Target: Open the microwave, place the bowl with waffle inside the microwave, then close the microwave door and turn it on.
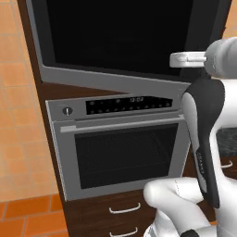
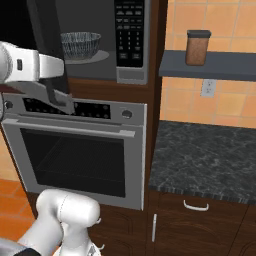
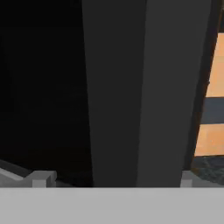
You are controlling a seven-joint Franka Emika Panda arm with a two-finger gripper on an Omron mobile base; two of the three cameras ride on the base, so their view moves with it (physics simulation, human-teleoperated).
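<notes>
Left base view: the microwave door (image 1: 115, 41) stands swung out toward the camera over the oven (image 1: 118, 146), so the opening step looks done; one door, one oven, two drawer handles below; the arm reaches up to the door's right edge

Right base view: the microwave (image 2: 131, 40) is open, and the bowl with waffle (image 2: 80, 44) already sits inside on the turntable, so placing it looks done too; shutting the door and pressing the keypad are left; one bowl, one keypad, one brown jar (image 2: 197, 47) on the shelf (image 2: 215, 66), one dark stone desk (image 2: 205, 155); the tool (image 2: 62, 97) hangs at the door's lower edge

Hand view: the door's thick dark edge (image 3: 135, 92) stands between the tool's two finger tips (image 3: 41, 178), jaws spread wide and released, grasping nothing
</notes>
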